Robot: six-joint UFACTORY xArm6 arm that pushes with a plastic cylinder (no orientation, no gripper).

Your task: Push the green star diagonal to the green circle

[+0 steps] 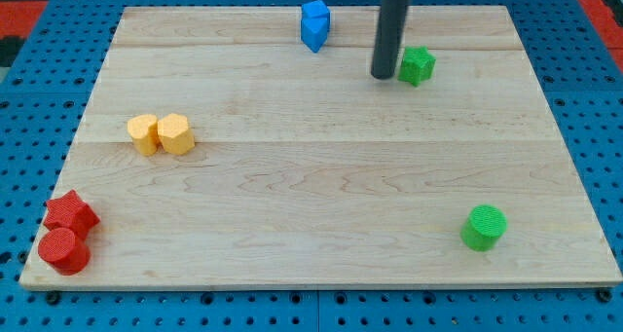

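The green star [417, 66] lies near the view's top, right of centre, on the wooden board [321, 205]. The green circle [484, 227] stands near the board's bottom right corner, far below the star and a little to its right. My tip [383, 76] rests on the board just left of the green star, very close to it or touching its left side. The dark rod rises straight up from there and leaves the view at the top.
Two blue blocks [314, 24] are stacked close together at the top centre, left of the rod. Two yellow blocks [162, 134] sit side by side at the left. A red star [70, 214] and a red cylinder [64, 250] sit at the bottom left corner.
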